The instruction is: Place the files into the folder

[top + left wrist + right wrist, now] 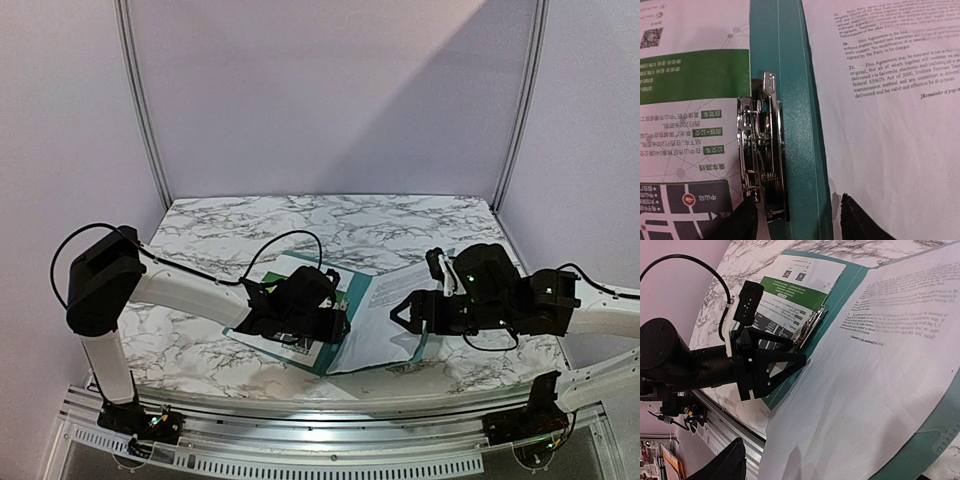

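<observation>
The folder (790, 75) lies open on the desk (300, 220). The green-headed sheet (690, 75) sits on its left half under the metal clip (762, 160). The white text sheet (880, 125) covers the right half. The left tool (796, 200) hangs open at the clip, and the right tool (403, 312), jaws spread, is around the folder's raised right cover.

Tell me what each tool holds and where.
Nothing is visibly gripped. Left tool stands open at the metal clip's near end; right tool hangs open around the folder's raised right cover.
</observation>
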`<action>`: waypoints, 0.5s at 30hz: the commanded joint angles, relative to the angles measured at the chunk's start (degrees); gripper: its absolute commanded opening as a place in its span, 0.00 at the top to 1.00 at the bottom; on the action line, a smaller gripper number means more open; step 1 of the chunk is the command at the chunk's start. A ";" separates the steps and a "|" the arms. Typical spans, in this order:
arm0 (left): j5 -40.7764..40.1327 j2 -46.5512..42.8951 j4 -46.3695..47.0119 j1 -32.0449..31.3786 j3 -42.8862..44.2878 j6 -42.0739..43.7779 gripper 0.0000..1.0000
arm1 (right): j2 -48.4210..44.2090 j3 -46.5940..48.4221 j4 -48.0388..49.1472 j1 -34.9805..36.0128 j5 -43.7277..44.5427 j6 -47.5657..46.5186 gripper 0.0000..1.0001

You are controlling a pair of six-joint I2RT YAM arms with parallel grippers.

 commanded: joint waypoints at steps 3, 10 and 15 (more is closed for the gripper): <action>0.50 -1.70 -1.96 -0.92 -0.10 0.12 0.44 | 4.38 5.22 -1.24 -0.02 1.15 -4.25 0.21; 0.50 -2.18 -1.94 -0.82 -0.42 0.21 0.45 | 9.29 10.05 0.94 -0.88 -0.70 -6.63 0.20; 0.30 -3.66 -1.50 -0.69 -1.51 -0.20 0.45 | 13.21 14.02 2.39 -2.22 -3.78 -8.50 0.20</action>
